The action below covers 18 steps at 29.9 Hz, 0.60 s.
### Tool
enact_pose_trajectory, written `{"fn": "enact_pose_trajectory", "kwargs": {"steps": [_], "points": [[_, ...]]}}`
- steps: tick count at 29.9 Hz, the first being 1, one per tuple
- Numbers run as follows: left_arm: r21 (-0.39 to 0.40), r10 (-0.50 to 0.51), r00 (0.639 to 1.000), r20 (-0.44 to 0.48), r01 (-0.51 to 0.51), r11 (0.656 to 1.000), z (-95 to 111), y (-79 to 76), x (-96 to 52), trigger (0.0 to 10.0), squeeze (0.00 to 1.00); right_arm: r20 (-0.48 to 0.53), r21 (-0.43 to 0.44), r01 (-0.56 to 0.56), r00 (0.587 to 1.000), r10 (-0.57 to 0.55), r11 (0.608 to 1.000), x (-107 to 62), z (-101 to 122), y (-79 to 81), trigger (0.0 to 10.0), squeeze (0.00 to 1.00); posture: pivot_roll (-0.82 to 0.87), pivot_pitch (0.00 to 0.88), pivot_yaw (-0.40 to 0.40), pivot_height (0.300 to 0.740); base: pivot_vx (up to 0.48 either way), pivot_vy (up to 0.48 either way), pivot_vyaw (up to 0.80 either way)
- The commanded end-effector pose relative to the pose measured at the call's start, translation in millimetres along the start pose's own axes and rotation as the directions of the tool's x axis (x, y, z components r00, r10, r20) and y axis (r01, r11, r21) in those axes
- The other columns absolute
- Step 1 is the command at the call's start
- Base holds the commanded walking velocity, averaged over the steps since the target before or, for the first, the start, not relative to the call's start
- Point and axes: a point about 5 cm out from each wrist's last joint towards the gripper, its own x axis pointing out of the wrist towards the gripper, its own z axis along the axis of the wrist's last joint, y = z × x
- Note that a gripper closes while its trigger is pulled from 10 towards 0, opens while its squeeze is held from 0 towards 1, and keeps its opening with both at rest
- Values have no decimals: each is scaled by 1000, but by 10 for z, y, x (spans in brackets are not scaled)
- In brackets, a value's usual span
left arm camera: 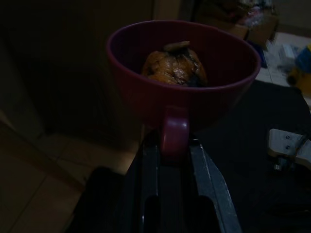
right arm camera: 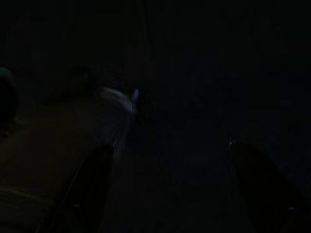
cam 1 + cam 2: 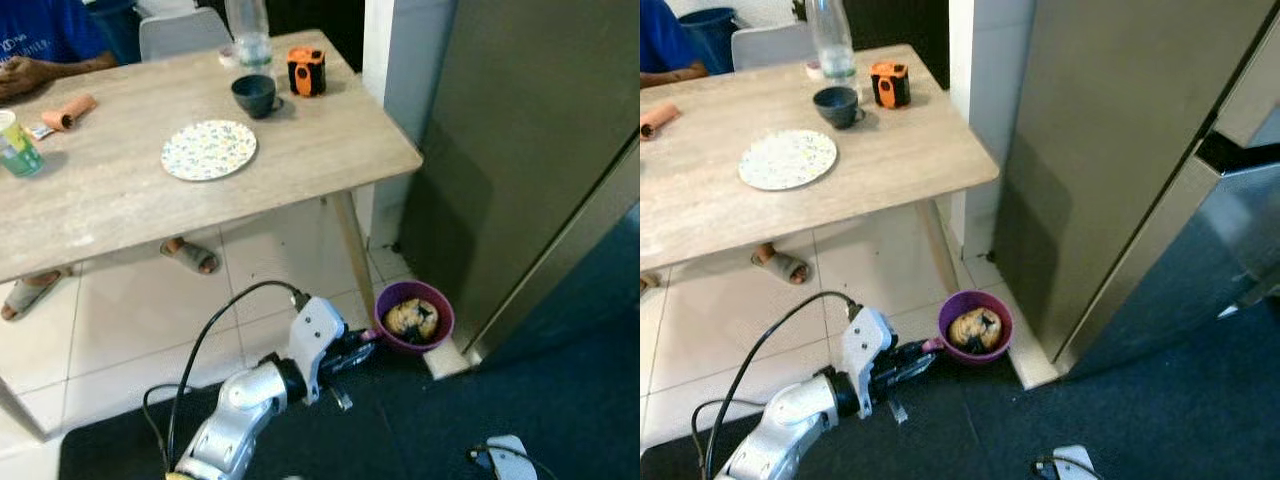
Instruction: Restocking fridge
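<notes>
Left gripper [image 3: 372, 344] sits low in the centre of the left eye view, fingers pinched on the handle of a purple cup [image 3: 414, 316]. In the left wrist view the two black fingers [image 1: 210, 182] close in on either side of that handle, so it has a firm hold and is barely open at all. The cup has a browned, muffin-looking lump of food [image 3: 411, 319] in it, with dark spots on top. The cup is at lower centre-right of the frame, just left of the fridge [image 3: 520, 160], near the foot of its grey door. That door fills the right side of the frame and looks shut.

Right gripper: the right wrist view is nearly black. Two dark finger shapes [image 2: 92, 189] stand well apart, so it looks open with nothing between them. A bit of that arm [image 3: 505, 452] peeks in at the bottom right.

Upper left is a wooden table [image 3: 120, 190] with a patterned plate [image 3: 209, 149], a dark cup [image 3: 254, 95], an orange gadget [image 3: 306, 71] and a clear bottle [image 3: 248, 35]. A person's hand [image 3: 28, 74] rests on the far left edge of the table, and sandalled feet [image 3: 190, 255] show underneath on the tile floor [image 3: 140, 330].
</notes>
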Motion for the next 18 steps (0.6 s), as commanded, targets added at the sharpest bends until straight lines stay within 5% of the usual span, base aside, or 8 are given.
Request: {"fn": "enact_pose_trajectory", "kwargs": {"steps": [1,7,14,18], "points": [[18,-24,1000,17,24,1000,27,-36,23,10000,0,-35,10,8,999,-8,1000,-40,-127,-27,10000,0,-61,159,20,740,0,-454,0],[20,-30,999,19,29,999,32,-42,39,10000,0,-12,-7,-7,1000,7,1000,-37,-74,-47,10000,0,-62,157,19,740,0,-456,0],[21,-32,999,22,32,999,33,-53,47,10000,0,10,7,-9,1000,9,1000,-41,-47,-73,10000,0,-64,154,17,740,0,-455,800],[20,-37,999,25,36,999,40,-63,50,10000,0,1,2,11,1000,-11,1000,-39,-53,-79,10000,0,-65,158,18,740,0,-456,0]]}}
